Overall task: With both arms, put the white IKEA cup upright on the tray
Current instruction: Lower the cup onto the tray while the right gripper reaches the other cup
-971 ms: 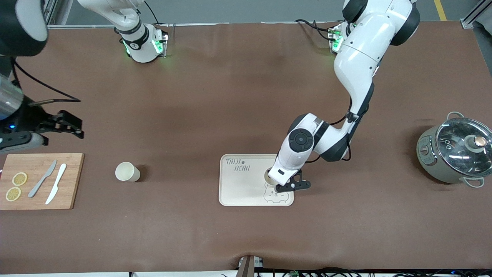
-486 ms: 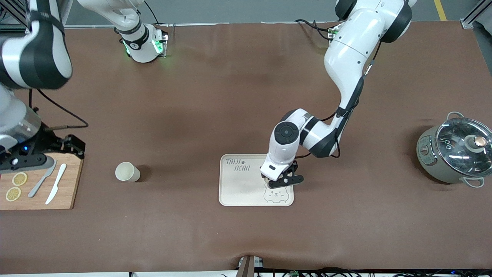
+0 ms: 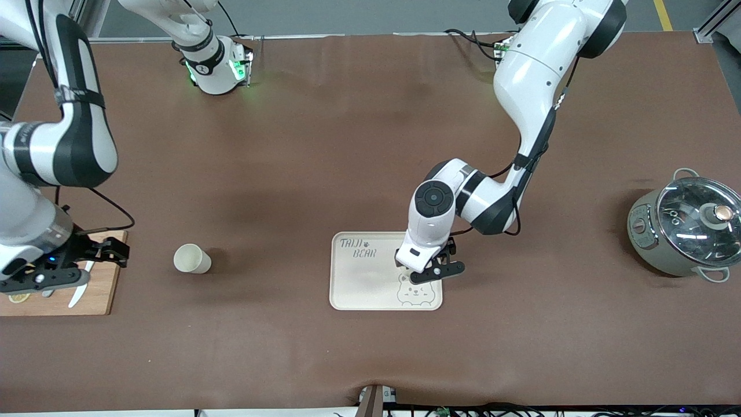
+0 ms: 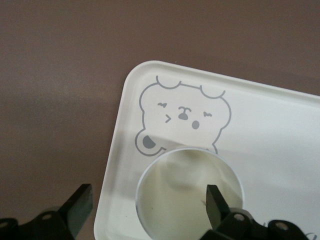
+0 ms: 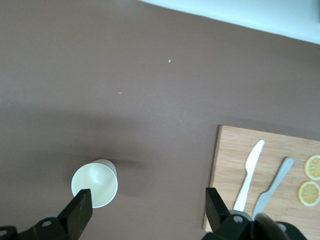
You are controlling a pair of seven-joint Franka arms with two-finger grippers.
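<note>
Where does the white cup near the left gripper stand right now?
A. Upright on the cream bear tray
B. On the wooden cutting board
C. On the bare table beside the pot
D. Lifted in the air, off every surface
A. The left wrist view shows the cup standing open-mouth-up on the tray, just under the printed bear face, with the left gripper open around its rim.

Off-task items on the brown table

Wooden cutting board [image 5: 260,170] bearing 2 knives [image 5: 248,174] and 2 lemon slices [image 5: 313,167]; grey glass-lidded pot [image 3: 682,229] well apart.

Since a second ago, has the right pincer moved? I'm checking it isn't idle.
Yes. The right pincer has come down from over bare table to the cutting board, at its edge toward the cup.
</note>
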